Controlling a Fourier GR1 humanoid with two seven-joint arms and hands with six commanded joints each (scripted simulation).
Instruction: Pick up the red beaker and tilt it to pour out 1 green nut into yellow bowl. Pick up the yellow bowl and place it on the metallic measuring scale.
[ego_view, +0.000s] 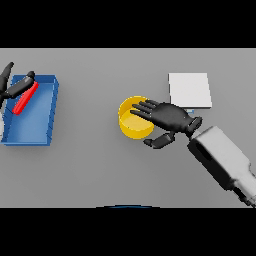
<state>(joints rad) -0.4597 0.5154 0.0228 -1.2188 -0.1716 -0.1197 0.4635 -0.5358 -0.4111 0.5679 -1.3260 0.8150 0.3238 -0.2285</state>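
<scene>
Far left, left hand (11, 86) open over the red beaker (26, 98) in the blue tray (46, 115). Centre, yellow bowl (131, 125), probably light, stiff and smooth-walled; best taken by the rim. Right hand (167, 118) relaxed, fingers spread over that rim. Beyond, the scale (189, 90)

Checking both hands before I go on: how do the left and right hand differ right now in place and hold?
The left hand is at the far left over the blue tray, fingers open, the red beaker lying in the tray; the right hand is mid-table over the yellow bowl.
The left hand holds nothing; the right hand's fingers are spread straight above the bowl's rim, holding nothing.
Both are dark.
</scene>
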